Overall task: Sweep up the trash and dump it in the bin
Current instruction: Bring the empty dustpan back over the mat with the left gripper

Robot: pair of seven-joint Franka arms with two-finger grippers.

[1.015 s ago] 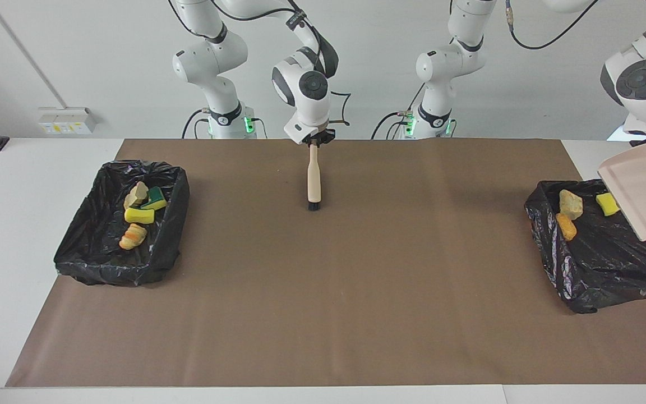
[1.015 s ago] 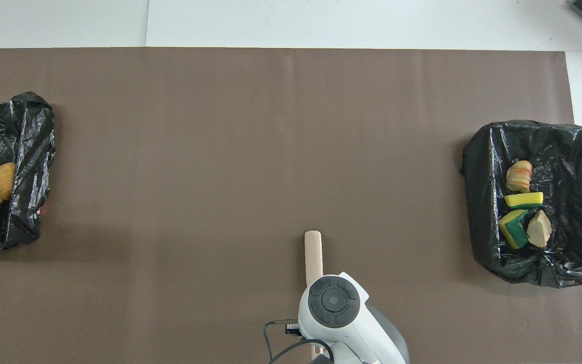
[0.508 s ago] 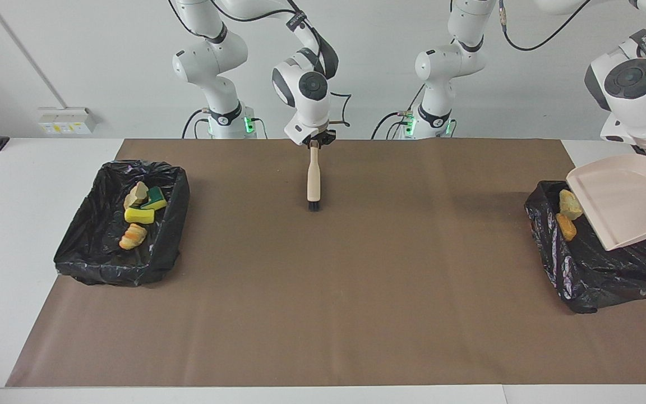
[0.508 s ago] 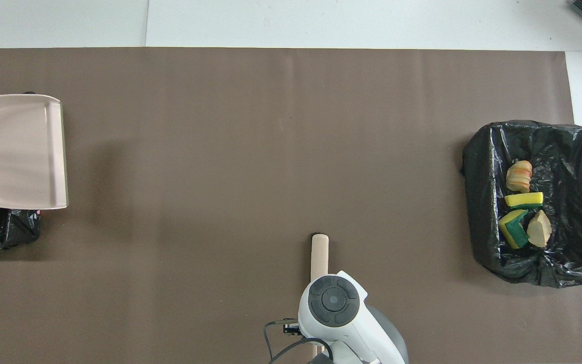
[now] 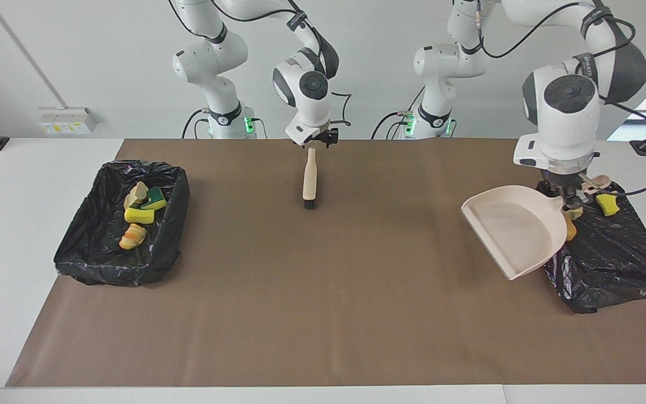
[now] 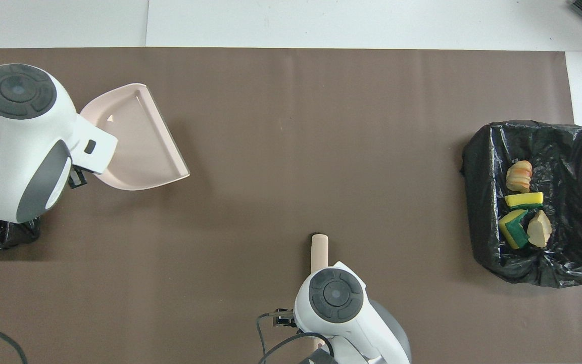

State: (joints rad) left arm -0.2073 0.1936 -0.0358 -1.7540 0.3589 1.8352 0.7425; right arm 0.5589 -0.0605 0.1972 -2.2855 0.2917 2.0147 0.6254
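Note:
My left gripper is shut on the handle of a pale pink dustpan, held empty over the mat beside the black-lined bin at the left arm's end. That bin holds trash: a yellow sponge chunk and brown lumps mostly hidden by the pan. My right gripper is open at a wooden brush that is bristles-down over the mat. In the overhead view the dustpan and brush show, and the wrists hide most of both grippers.
A second black-lined bin at the right arm's end holds several scraps: a yellow sponge, a green-sided sponge and brown lumps. It also shows in the overhead view. A brown mat covers the table.
My left arm has swung the dustpan from over its bin toward the middle of the mat and levelled it. The brush has shifted slightly. The scraps have stayed in the bins.

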